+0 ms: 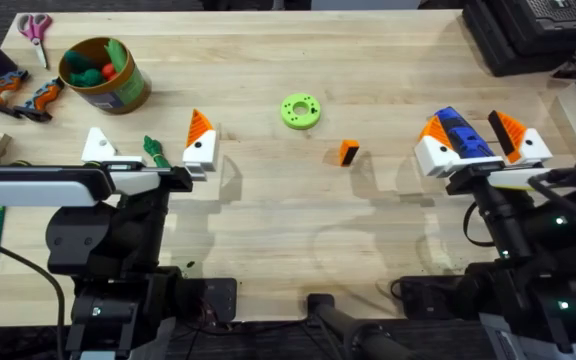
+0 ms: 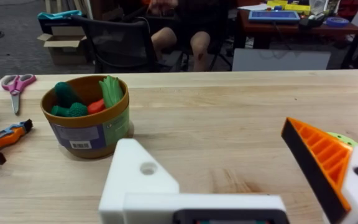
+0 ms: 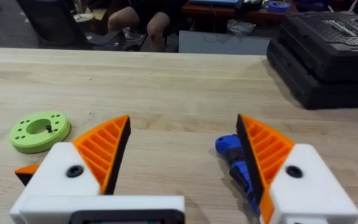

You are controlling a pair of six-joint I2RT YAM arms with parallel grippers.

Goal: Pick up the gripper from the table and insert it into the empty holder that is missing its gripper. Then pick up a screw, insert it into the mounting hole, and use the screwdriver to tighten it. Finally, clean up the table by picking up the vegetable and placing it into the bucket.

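While both arms sit low over the pale wood-grain worktop, the left gripper has its jaws released and spread wide, grasping nothing. Its outer finger is the empty holder, a plain white plastic block with a bare screw hole; its inner finger carries a ribbed orange wedge tip. The vegetable, dark green and knobbly, lies between these two fingers, its long axis running roughly away from the arm bases. The gripper, a small orange wedge with a dark side, stands alone on the worktop near centre, just nearer than the bright green ring-shaped disc.

The right gripper also has its jaws released, both fingers wearing orange ribbed tips. The screwdriver, blue and pen-shaped, lies between them, long axis running away from the arm bases; its bit cannot be made out. The bucket, round, olive-green with an orange-brown rim, stands at the far left holding toy vegetables.
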